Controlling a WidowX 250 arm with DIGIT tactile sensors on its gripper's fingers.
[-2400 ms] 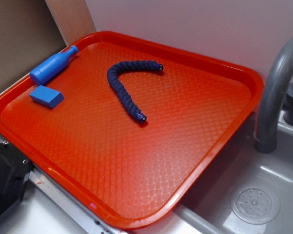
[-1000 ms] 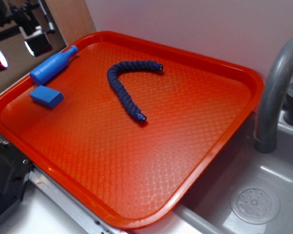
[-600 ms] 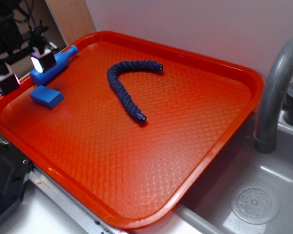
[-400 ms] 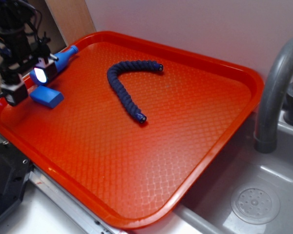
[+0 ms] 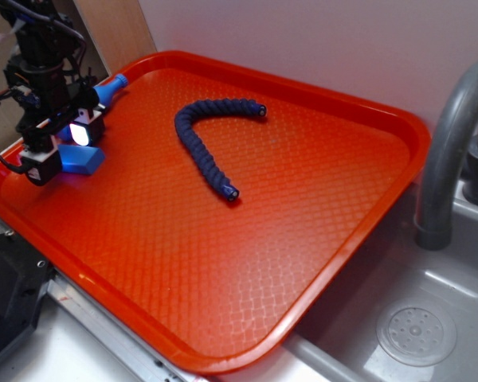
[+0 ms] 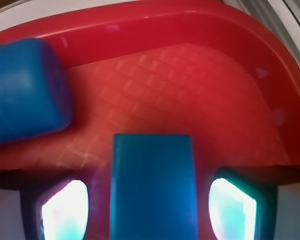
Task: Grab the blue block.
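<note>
Exterior view: gripper sits low over the red tray's left corner, its fingers spread apart on either side of the blue block, which lies flat on the tray just beside the blue bottle. Navy rope curls mid-tray, well apart.

Wrist view: blue block lies between the two fingertips, gaps on both sides; bottle upper left.
</note>
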